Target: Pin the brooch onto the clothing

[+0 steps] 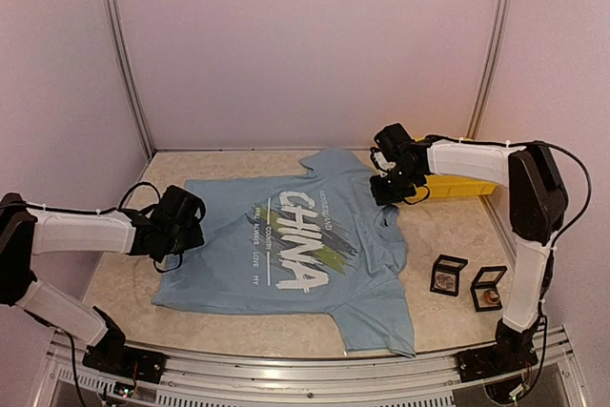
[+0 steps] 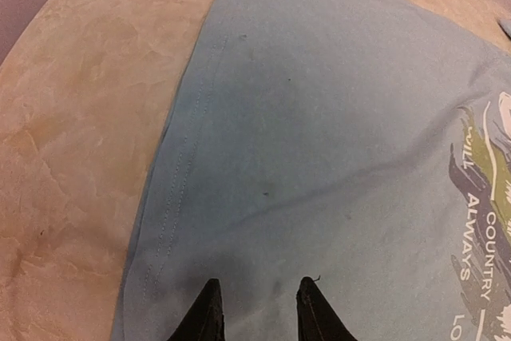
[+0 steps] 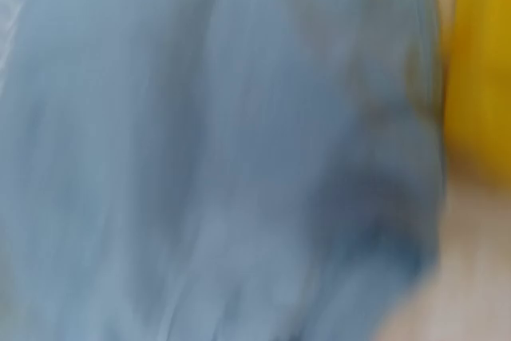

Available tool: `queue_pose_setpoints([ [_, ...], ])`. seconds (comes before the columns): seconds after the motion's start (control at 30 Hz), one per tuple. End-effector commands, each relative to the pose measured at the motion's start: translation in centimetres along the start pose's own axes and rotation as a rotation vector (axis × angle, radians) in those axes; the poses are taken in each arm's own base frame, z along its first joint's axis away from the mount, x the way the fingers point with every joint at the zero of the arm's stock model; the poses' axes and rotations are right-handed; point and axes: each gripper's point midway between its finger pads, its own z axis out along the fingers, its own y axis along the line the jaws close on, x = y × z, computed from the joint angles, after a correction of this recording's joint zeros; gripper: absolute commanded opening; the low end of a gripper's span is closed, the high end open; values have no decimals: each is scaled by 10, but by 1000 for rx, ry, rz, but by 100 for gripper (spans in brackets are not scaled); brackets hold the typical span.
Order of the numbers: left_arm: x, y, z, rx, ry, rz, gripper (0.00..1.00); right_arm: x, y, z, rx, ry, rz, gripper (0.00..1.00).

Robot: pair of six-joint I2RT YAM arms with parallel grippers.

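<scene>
The clothing (image 1: pixel 286 254), a light blue T-shirt with white "CHINA" lettering, lies spread flat on the table. My left gripper (image 1: pixel 195 223) hovers over its left hem; in the left wrist view the gripper (image 2: pixel 259 287) stands open over bare blue fabric (image 2: pixel 335 117) with nothing between its black fingertips (image 2: pixel 211 293). My right gripper (image 1: pixel 384 193) is above the shirt's far right sleeve. Its wrist view is a blur of blue cloth (image 3: pixel 200 157) and its fingers do not show. Two small black boxes at the right each hold a round brooch (image 1: pixel 444 280), the other (image 1: pixel 489 298).
A yellow bin (image 1: pixel 462 185) stands behind the right gripper, a yellow blur (image 3: pixel 479 61) in the right wrist view. Beige tabletop (image 2: pixel 72 157) shows left of the hem. Walls enclose the table on three sides.
</scene>
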Motion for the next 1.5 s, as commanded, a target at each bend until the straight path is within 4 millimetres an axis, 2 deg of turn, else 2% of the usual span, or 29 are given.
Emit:
queue_pose_setpoints([
  [0.0, 20, 3, 31, 30, 79, 13, 29, -50, -1, 39, 18, -134, -49, 6],
  [0.1, 39, 15, 47, -32, 145, 22, 28, -40, -13, 75, 54, -52, -57, 5],
  [0.27, 51, 53, 55, -157, 183, -14, 27, -33, -29, 116, 39, 15, -38, 4],
  [0.33, 46, 68, 52, -201, 162, -22, 27, -35, -31, 128, 40, 34, -42, 4],
  [0.5, 19, 85, 53, -242, 113, -57, 28, -55, -15, 149, -32, 16, -65, 4],
  [0.63, -14, 79, 58, -244, 65, -37, 28, -87, -7, 150, -53, -35, -76, 4],
  [0.67, -22, 77, 58, -254, 54, -28, 28, -101, -2, 144, -77, -65, -76, 5],
  [0.73, -35, 71, 54, -250, 32, -15, 27, -116, 4, 135, -102, -100, -87, 5],
  [0.8, -43, 60, 41, -212, 4, -12, 27, -129, 9, 119, -108, -137, -99, 6],
  [0.93, -24, 38, 3, -137, 2, -5, 28, -140, 23, 71, -82, -194, -154, 8],
  [0.97, -12, 34, -5, -117, 16, 0, 28, -136, 31, 58, -80, -204, -175, 8],
  [1.03, 15, 28, -18, -67, 54, -7, 28, -122, 59, 32, -124, -227, -250, 8],
  [1.1, 43, 27, -27, -14, 112, -41, 26, -95, 97, 11, -210, -242, -355, 8],
  [1.2, 80, 25, -33, 30, 173, -58, 24, -39, 154, -11, -343, -209, -515, 7],
  [1.27, 91, 26, -35, 30, 184, -43, 24, 1, 181, -17, -399, -170, -580, 7],
  [1.33, 98, 29, -33, 9, 196, -18, 24, 36, 197, -15, -429, -118, -611, 6],
  [1.4, 106, 32, -33, -18, 223, 6, 23, 67, 200, -5, -436, -64, -610, 6],
  [1.47, 117, 34, -38, -35, 242, 39, 23, 85, 199, 7, -442, -29, -566, 5],
])
